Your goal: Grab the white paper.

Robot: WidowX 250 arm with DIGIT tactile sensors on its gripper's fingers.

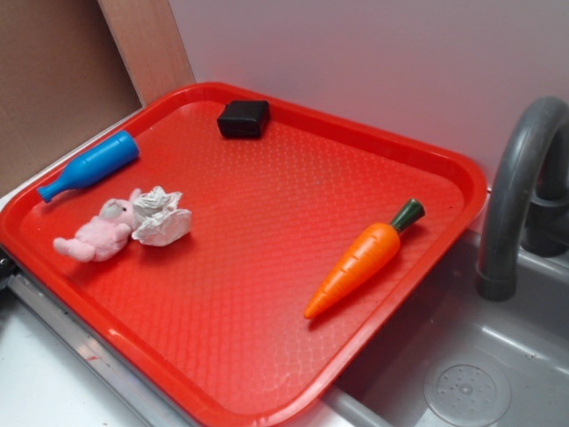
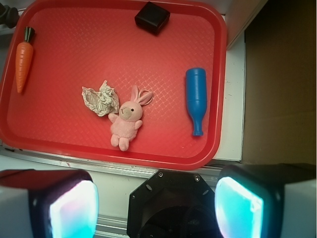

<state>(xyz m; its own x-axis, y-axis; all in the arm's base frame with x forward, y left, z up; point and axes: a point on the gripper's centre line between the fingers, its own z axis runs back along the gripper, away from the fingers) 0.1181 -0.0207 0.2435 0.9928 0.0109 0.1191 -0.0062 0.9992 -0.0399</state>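
The white paper point(image 1: 162, 216) point(image 2: 101, 98) is a crumpled white-grey wad lying on the red tray point(image 1: 267, 294) point(image 2: 74, 29), touching the pink plush bunny point(image 1: 96, 235) point(image 2: 128, 119). In the wrist view my gripper point(image 2: 156, 206) hangs high above the tray's near edge, well short of the paper. Its two glowing pads point(image 2: 74, 210) stand far apart with nothing between them. The gripper does not show in the exterior view.
On the tray also lie a blue toy bottle point(image 1: 89, 165) point(image 2: 196, 98), a black box point(image 1: 243, 118) point(image 2: 152, 17) and a toy carrot point(image 1: 360, 259) point(image 2: 23, 61). A grey faucet point(image 1: 516, 196) and sink point(image 1: 462, 391) stand beside the tray. A cardboard wall point(image 2: 282, 84) borders it.
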